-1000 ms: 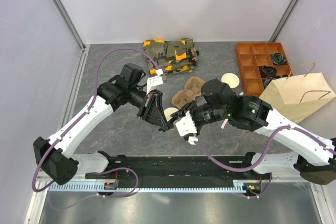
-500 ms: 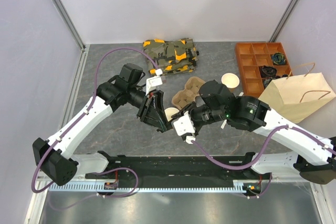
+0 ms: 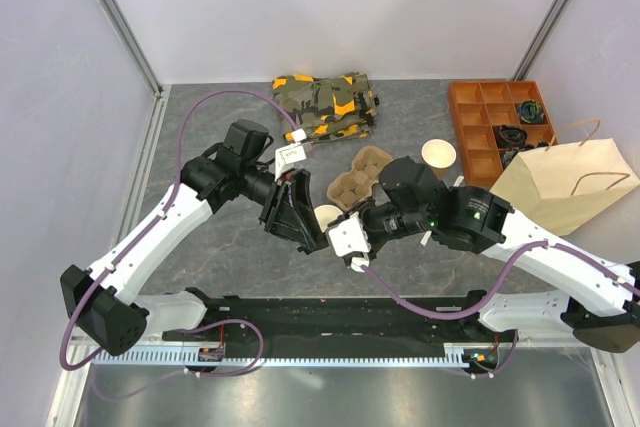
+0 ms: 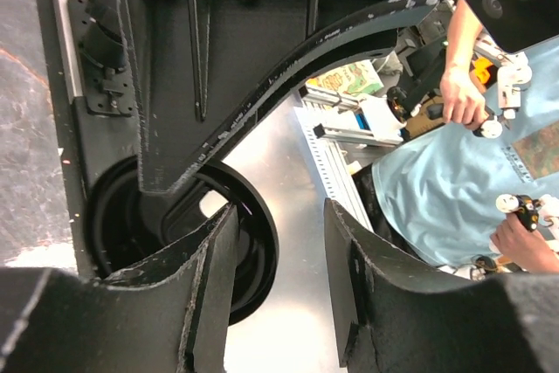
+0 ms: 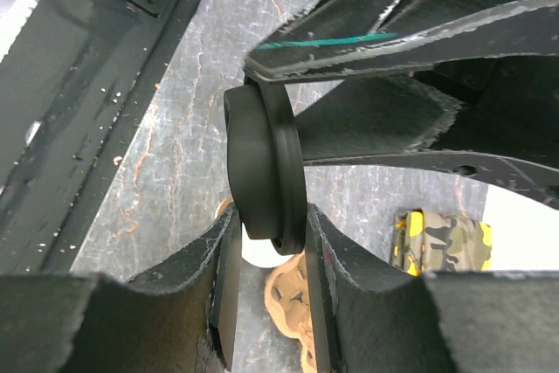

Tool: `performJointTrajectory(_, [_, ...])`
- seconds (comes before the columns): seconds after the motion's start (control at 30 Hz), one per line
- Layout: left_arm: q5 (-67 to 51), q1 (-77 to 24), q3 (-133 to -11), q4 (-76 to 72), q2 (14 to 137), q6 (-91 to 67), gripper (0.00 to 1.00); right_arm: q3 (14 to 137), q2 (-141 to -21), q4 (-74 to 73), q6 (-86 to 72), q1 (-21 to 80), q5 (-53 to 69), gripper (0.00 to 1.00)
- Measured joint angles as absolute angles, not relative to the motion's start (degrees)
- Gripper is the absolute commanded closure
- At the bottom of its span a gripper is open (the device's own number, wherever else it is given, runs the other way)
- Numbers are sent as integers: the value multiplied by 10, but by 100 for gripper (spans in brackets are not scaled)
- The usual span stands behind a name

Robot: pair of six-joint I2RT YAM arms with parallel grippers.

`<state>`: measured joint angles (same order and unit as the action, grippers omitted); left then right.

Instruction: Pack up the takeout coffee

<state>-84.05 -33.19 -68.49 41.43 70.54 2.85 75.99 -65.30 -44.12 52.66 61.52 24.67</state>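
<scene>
Only the right wrist view shows the right gripper (image 5: 269, 231) pinching the black lid (image 5: 260, 172) edge-on. Facing it, the left gripper (image 4: 279, 216) is spread. Both arms meet mid-table over the open cup (image 3: 326, 214).

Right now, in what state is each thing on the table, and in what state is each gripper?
Black lid: off both cups, held on edge.
Right gripper: shut on that lid.
Left gripper: open, empty.
Near paper cup: upright, unlidded.
Far paper cup: upright, unlidded.
Pulp cup carrier: both holes empty.
Paper bag: open or closed, cannot tell.
Orange compartment tray: some compartments filled.
</scene>
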Motion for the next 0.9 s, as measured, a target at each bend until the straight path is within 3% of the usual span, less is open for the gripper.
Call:
performJointTrajectory(0.2, [-826,-331,-684,409,697,39,45,759,-653,-438,518,616,252,100])
performJointTrajectory(0.53, [-778,-293,-656,331,657,3,26,744,-653,-436,499,616,251,100])
performJointTrajectory(0.77, [-734,-203,-593,132,596,-146,25,738,-654,-430,444,602,252,100])
performJointTrajectory(0.9, [-723,-201,-584,103,590,-159,25,743,-680,-418,357,529,289,100])
